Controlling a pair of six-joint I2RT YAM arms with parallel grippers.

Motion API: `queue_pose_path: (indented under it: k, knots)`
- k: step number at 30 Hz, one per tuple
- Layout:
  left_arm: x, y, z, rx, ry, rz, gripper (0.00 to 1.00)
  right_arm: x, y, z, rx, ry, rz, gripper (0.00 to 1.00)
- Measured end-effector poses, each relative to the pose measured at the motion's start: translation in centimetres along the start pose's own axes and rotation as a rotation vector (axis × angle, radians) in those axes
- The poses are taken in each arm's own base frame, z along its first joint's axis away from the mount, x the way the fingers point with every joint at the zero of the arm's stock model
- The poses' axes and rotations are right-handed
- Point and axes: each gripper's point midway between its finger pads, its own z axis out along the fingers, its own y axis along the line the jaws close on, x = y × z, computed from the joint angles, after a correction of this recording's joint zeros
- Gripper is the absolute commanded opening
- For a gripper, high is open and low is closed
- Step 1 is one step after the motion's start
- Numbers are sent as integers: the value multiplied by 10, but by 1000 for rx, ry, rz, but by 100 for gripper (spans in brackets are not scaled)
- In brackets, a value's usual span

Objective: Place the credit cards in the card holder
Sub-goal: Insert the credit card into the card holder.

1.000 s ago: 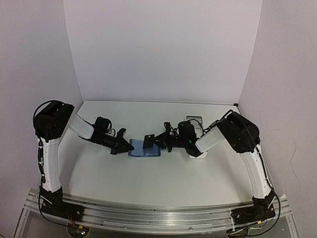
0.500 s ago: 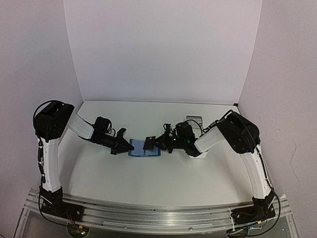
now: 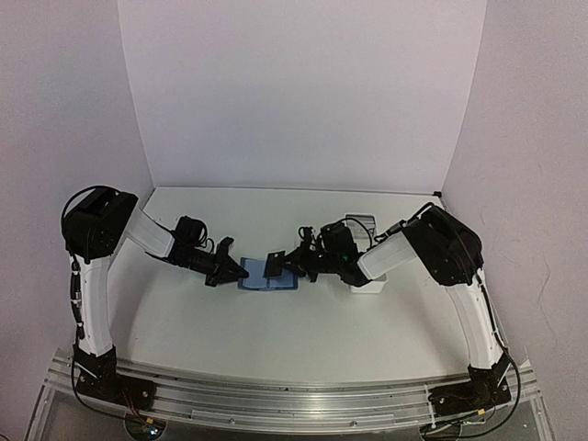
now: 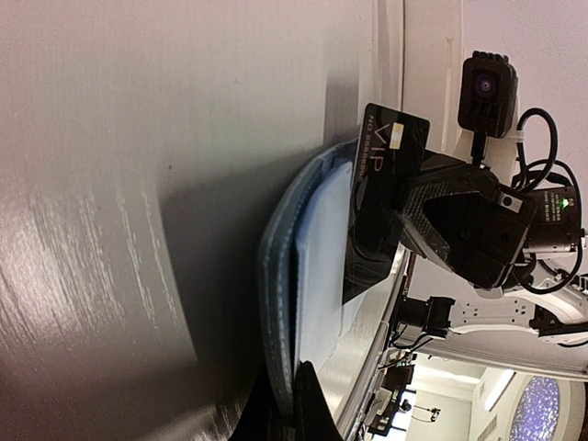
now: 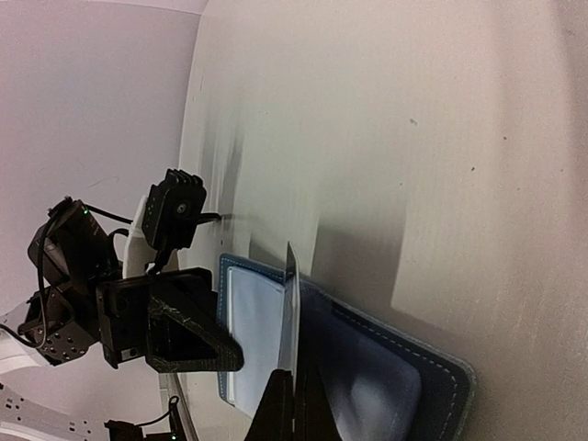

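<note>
Credit card (image 4: pixel 378 193), pinched by my right gripper (image 3: pixel 289 264), had sunk toward the card holder (image 3: pixel 255 278) my left gripper (image 3: pixel 237 270) clamped. Insertion looked near.

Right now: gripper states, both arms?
Left gripper: closed, pinching the card holder at its edge.
Right gripper: closed, holding a credit card over the card holder.

**Credit card (image 5: pixel 292 312) edge-on over the open card holder (image 5: pixel 395 367)**

The right gripper (image 5: pixel 294 409) pinches the dark card, which stands upright over the blue card holder's middle fold. The left gripper (image 5: pixel 230 356) is closed at the holder's left edge. The holder lies flat on the pale table (image 5: pixel 413 138).
</note>
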Motion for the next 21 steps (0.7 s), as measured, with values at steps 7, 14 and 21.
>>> queue_pose_path:
  k: [7, 14, 21]
  knots:
    - [0, 0, 0, 0, -1, 0, 0, 18, 11, 6, -17, 59, 5, 0]
    - [-1, 0, -1, 1, -3, 0, 0, 31, 3, 4, -6, 104, 20, 0]
    - [-1, 0, -1, 2, -2, 3, 0, 29, 12, 7, -18, 126, 10, 0]
